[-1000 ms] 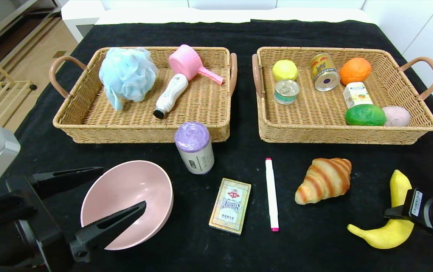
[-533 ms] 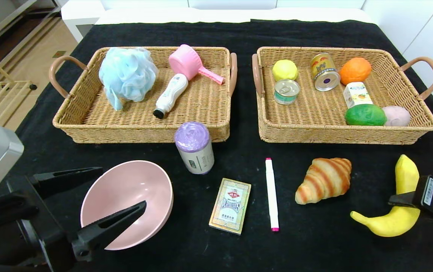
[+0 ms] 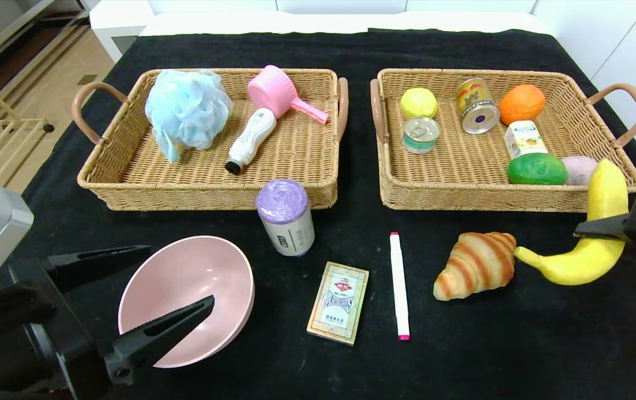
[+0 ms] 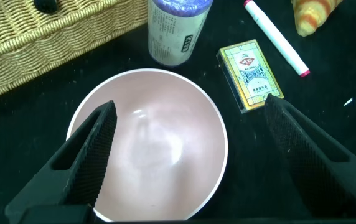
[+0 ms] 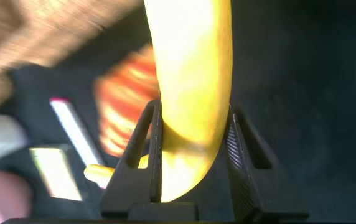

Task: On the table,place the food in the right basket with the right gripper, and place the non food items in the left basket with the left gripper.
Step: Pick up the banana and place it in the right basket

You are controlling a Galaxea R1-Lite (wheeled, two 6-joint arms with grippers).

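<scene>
Head view: the banana (image 3: 595, 239) is pinched in the middle by the right gripper (image 3: 601, 230), so both of its ends stick out and it does not tip. It is held up off the black table (image 3: 462, 361), just in front of the right basket (image 3: 462, 194). It is a food, so that basket is likely where it is meant to go. Cans, a juice box and round fruits are already kept in there. The croissant (image 3: 476, 265) is left on the table close by, and it is food too.

The left gripper (image 3: 145, 300) is spread wide over the pink bowl (image 3: 184, 289) with nothing held. One finger is seen over the inside of the bowl and one outside, so the rim could be grabbed. The bowl is not food, so the left basket (image 3: 206, 191) is its home. The purple roll (image 3: 286, 218), the card box (image 3: 339, 303) and the marker (image 3: 399, 284) are also waiting on the table.
</scene>
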